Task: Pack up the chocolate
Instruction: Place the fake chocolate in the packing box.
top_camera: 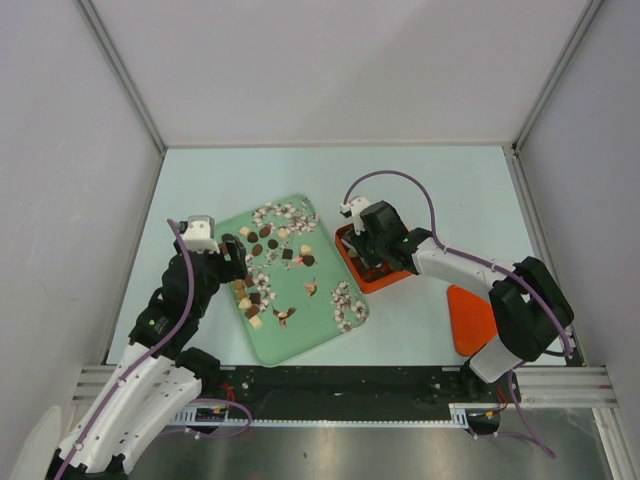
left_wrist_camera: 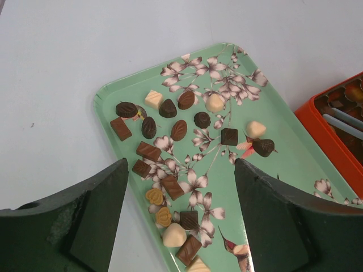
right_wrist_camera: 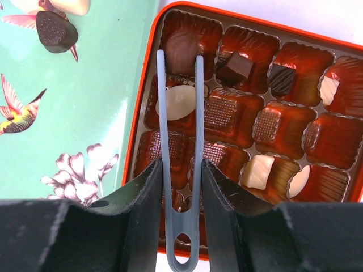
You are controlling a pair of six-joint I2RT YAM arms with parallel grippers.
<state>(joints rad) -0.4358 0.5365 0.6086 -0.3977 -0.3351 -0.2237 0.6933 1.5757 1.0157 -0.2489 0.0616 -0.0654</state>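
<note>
Pale, matt table (top_camera: 450, 180) inside a white-walled enclosure; contents by descending size.

1. Mint-green rectangular tray with a floral and bird print (top_camera: 300, 325), glossy, with rounded corners. It carries the unpacked chocolate (left_wrist_camera: 179, 130): leaf-shaped, square and domed pieces in dark brown, mid-brown and cream, scattered loosely.
2. Orange square box with a moulded amber grid liner (top_camera: 372, 284), touching the tray's right edge. The cells are ribbed and shiny. Several are filled, including a dark square (right_wrist_camera: 233, 67) and a cream oval (right_wrist_camera: 180, 102).
3. Flat orange lid (top_camera: 470, 320), lying apart to the right.
4. Left gripper (left_wrist_camera: 180, 187), fingers spread wide and empty, hanging over the tray's pieces.
5. Right gripper (right_wrist_camera: 181, 167), pinching slim grey-blue plastic tweezers (right_wrist_camera: 162, 102). Its black jaws press on both prongs.
6. One lighter-brown piece (right_wrist_camera: 180, 45) in the corner cell, straddled by the tweezer tips.

Handling note: this looks like seating a piece. Let the prongs spring apart gently. Lift straight up so the tips clear the cell wall without dragging the chocolate. Smooth pieces may slide or tilt.
</note>
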